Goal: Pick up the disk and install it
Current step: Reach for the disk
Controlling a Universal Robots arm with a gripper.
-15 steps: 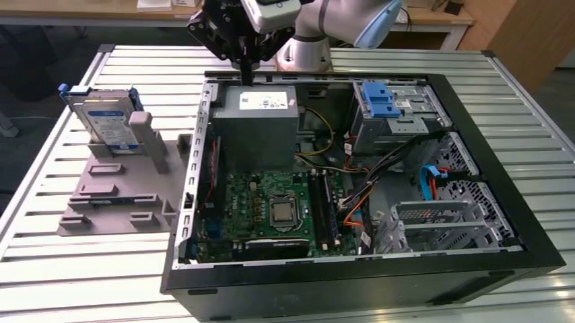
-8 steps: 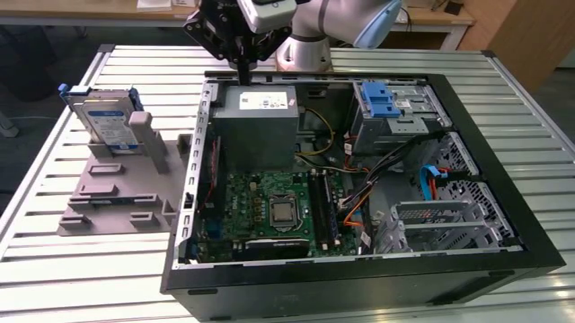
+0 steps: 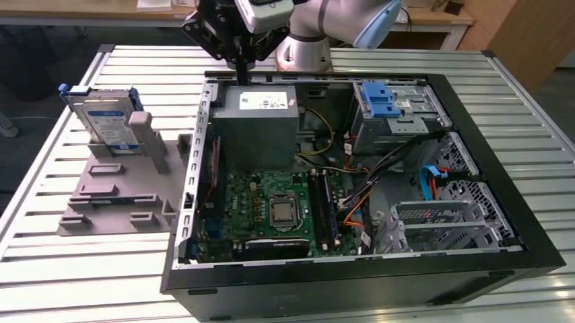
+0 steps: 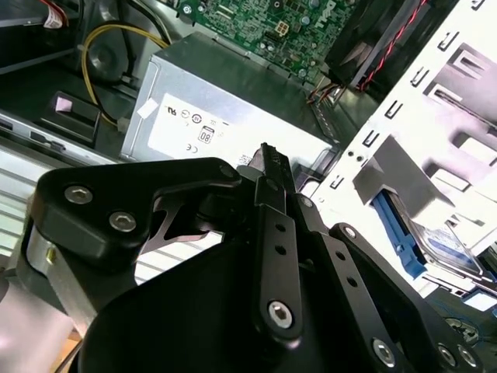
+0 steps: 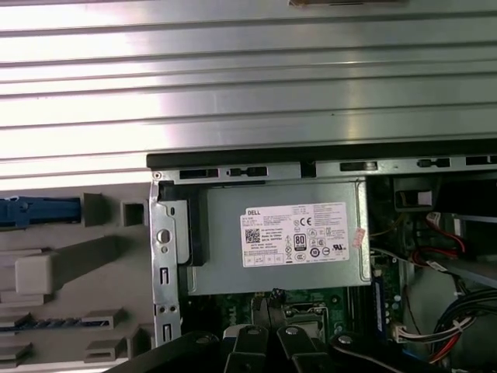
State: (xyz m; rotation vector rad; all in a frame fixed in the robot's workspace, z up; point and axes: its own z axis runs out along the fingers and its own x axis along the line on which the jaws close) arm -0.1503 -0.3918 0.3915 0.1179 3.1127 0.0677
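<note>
Where the slatted metal table (image 3: 81, 282) runs nearest the exterior camera, the open computer case (image 3: 359, 279) lies across it, black near wall foremost; just inside that wall the green motherboard (image 3: 269, 202) lies flat, with grey drive cages (image 3: 449, 222) toward the exterior view's right; outside the case, on the exterior view's left, a grey plastic fixture (image 3: 112, 195) sits on the table just beside the case wall; at the fixture's far end the disk (image 3: 106, 121) stands on edge, leaning slightly, label face toward the camera, blue carrier frame around its rim, nothing gripping it; in the second wrist view the disk (image 4: 446, 247) shows its silver face and blue frame beside a grey post of the fixture; farther in, the grey power supply (image 3: 260, 124) with its white sticker fills a far corner of the case; the gripper (image 3: 242, 67) hangs over the far wall of the case, at the far edge of the power supply, fingers pointing down and pressed together with nothing between them; in the second wrist view the gripper (image 4: 269, 155) points toward the power supply (image 4: 217, 116); in the first wrist view the gripper (image 5: 272, 298) sits just beside the power supply (image 5: 279, 233); gripper and disk well apart; beyond, the silver arm (image 3: 332, 20) rises, with a wooden bench (image 3: 108, 10) behind it.
</note>
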